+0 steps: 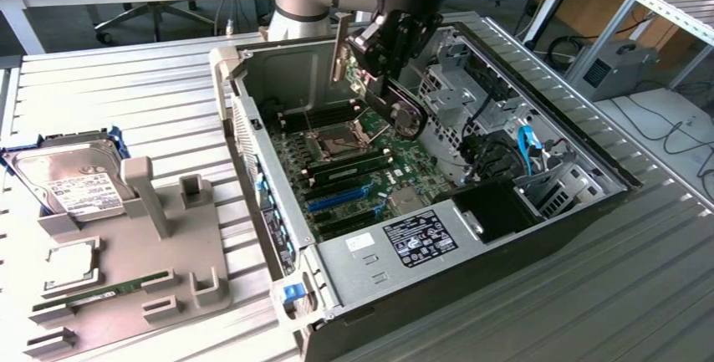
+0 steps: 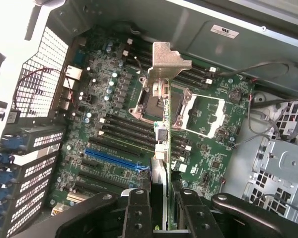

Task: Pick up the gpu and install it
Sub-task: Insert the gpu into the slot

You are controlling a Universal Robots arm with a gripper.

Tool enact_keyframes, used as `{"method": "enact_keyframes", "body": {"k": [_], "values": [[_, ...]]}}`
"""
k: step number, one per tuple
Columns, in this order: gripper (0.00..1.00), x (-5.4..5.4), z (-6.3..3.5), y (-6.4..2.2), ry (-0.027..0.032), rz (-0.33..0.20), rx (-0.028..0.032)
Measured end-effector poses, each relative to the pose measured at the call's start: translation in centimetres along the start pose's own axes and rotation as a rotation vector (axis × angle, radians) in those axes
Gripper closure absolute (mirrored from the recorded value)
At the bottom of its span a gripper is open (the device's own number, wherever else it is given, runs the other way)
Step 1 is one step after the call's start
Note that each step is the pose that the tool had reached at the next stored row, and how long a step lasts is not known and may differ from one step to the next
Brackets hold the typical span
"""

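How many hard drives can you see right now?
1. The hard drive lies by the gray stand at the exterior view's left, outside the open computer case. Others may be hidden inside the case's bays.

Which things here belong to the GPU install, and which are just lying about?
In the job:
- gpu, clamped in the end effector above the board
- open computer case
- motherboard

Lying about, outside the case:
- hard drive
- RAM stick
- grey holder
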State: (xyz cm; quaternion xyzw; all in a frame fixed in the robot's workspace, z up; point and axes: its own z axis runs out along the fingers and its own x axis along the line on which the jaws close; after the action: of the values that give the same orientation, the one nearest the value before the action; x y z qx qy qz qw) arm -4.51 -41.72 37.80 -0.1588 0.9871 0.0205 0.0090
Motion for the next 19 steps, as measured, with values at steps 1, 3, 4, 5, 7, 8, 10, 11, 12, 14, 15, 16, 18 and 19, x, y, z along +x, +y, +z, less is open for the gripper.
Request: {"method": "enact_keyframes", "body": {"k": [1, 3, 4, 5, 7, 8, 10, 11, 12, 14, 15, 16, 18, 19], "values": [[0.74, 0.00, 0.00, 0.00, 0.0002, -0.002, 0.0000], [0.74, 0.00, 0.00, 0.00, 0.0005, -0.010, -0.0002], [0.74, 0.00, 0.00, 0.00, 0.0006, -0.014, -0.0003], [0.74, 0.00, 0.00, 0.00, 0.0008, -0.019, -0.0004], [0.74, 0.00, 0.00, 0.00, 0.0009, -0.026, -0.0007], [0.74, 0.00, 0.00, 0.00, 0.0010, -0.029, -0.0008], [0.74, 0.00, 0.00, 0.00, 0.0012, -0.034, -0.0009], [0.74, 0.00, 0.00, 0.00, 0.0014, -0.038, -0.0010], [0.74, 0.00, 0.00, 0.00, 0.0015, -0.040, -0.0010], [0.74, 0.00, 0.00, 0.00, 0.0018, -0.047, -0.0011], [0.74, 0.00, 0.00, 0.00, 0.0019, -0.050, -0.0012], [0.74, 0.00, 0.00, 0.00, 0.0021, -0.052, -0.0012], [0.74, 0.00, 0.00, 0.00, 0.0023, -0.061, -0.0016], [0.74, 0.00, 0.00, 0.00, 0.0024, -0.065, -0.0016]]}}
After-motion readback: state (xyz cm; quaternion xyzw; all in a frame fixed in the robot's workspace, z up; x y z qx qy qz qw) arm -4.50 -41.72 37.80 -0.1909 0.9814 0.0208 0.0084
